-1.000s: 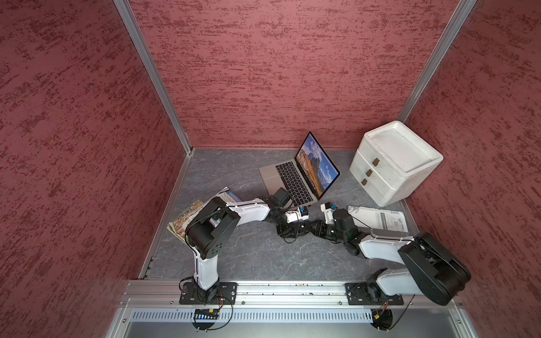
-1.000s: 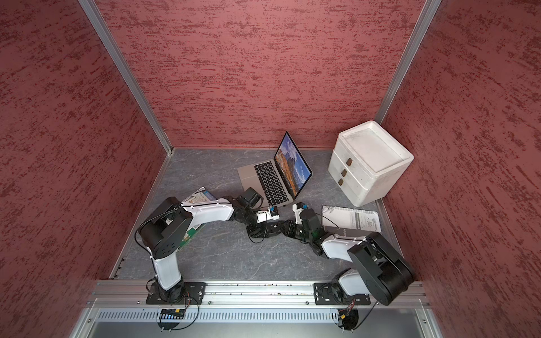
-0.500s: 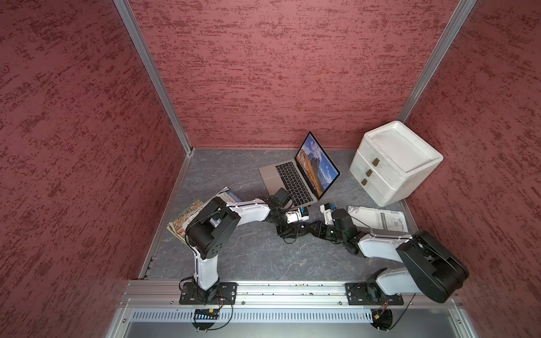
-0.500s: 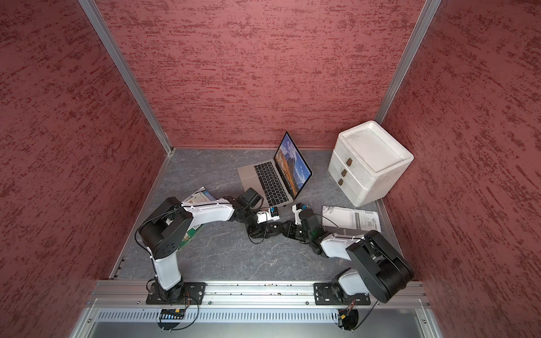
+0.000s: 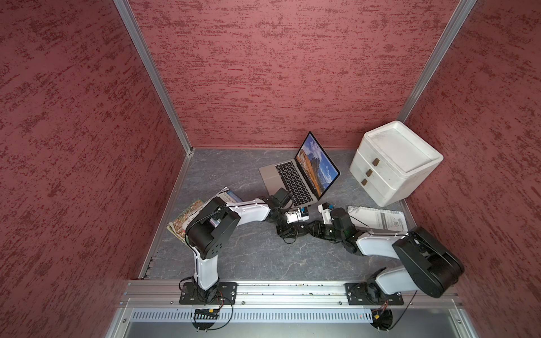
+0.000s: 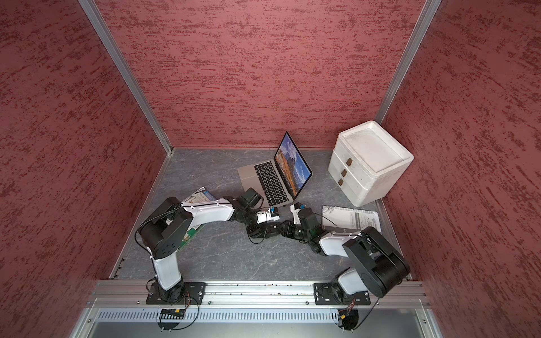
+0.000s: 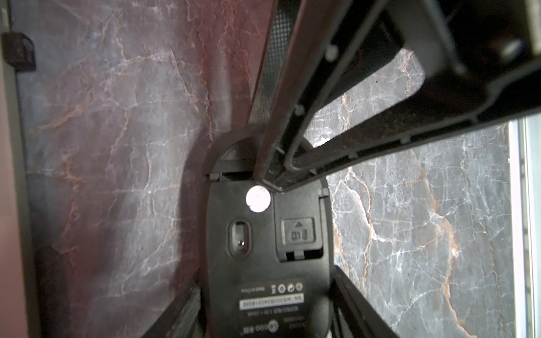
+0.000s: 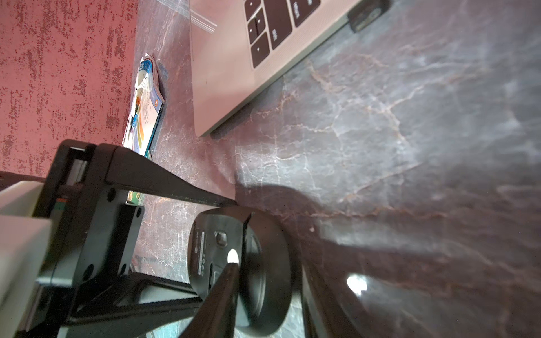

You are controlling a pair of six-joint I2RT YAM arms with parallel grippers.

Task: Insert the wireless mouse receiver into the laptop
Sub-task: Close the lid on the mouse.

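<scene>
1. Where the side edge of the laptop (image 8: 222, 73) meets the tabletop (image 8: 380, 146), a USB adapter sits as a black stub against that edge; whether it is plugged in cannot be told.
2. Left gripper (image 7: 266, 275): jaws clamped on the upturned mouse (image 8: 263, 243), near a corner of the laptop.
3. Right gripper (image 8: 268, 263): jaws apart, straddling the mouse's end, one fingertip (image 8: 229, 272) on its underside.

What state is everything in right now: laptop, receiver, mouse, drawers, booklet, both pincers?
Laptop: open, screen lit.
Receiver: not in view, most likely still inside the mouse.
Mouse: belly exposed, clamped.
Left pincer: shut on the mouse.
Right pincer: straddling the mouse's end, one tip on its belly; grip unclear.
Drawers: all shut.
Booklet: lying flat.
</scene>
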